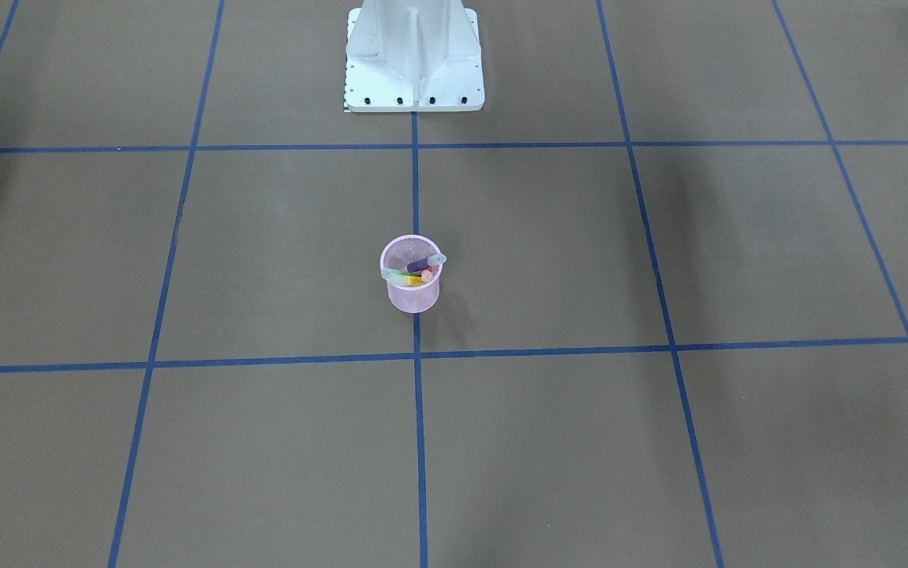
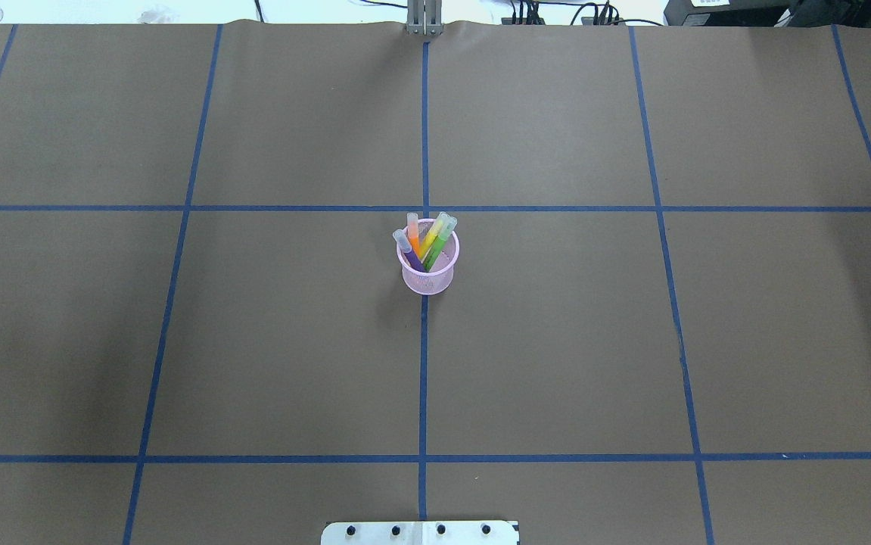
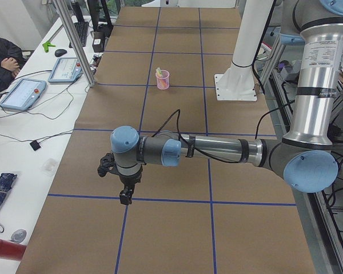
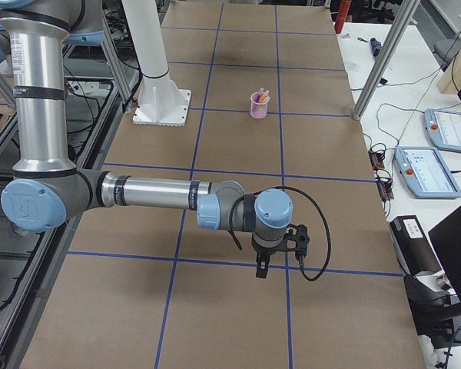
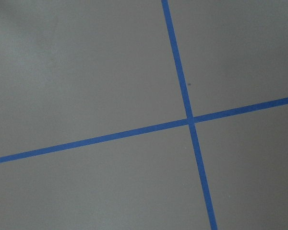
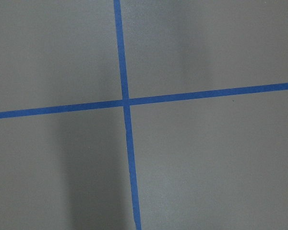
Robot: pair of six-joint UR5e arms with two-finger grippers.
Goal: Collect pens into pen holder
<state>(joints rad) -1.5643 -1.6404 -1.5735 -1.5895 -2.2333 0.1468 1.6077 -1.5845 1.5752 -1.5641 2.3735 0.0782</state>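
Standing upright: pink mesh pen holder (image 2: 427,281), pens (image 2: 432,238) leaning inside; left hand (image 3: 126,198), right hand (image 4: 261,270): empty, cannot tell whether open or closed.

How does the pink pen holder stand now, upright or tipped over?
Upright. The pen holder stands on its base, rim up; the pens lean inside it, caps above the rim.

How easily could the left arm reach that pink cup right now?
Probably yes: only bare table lies between the left end effector and the pen holder, which stands upright in the open, though it is some way off along the table.
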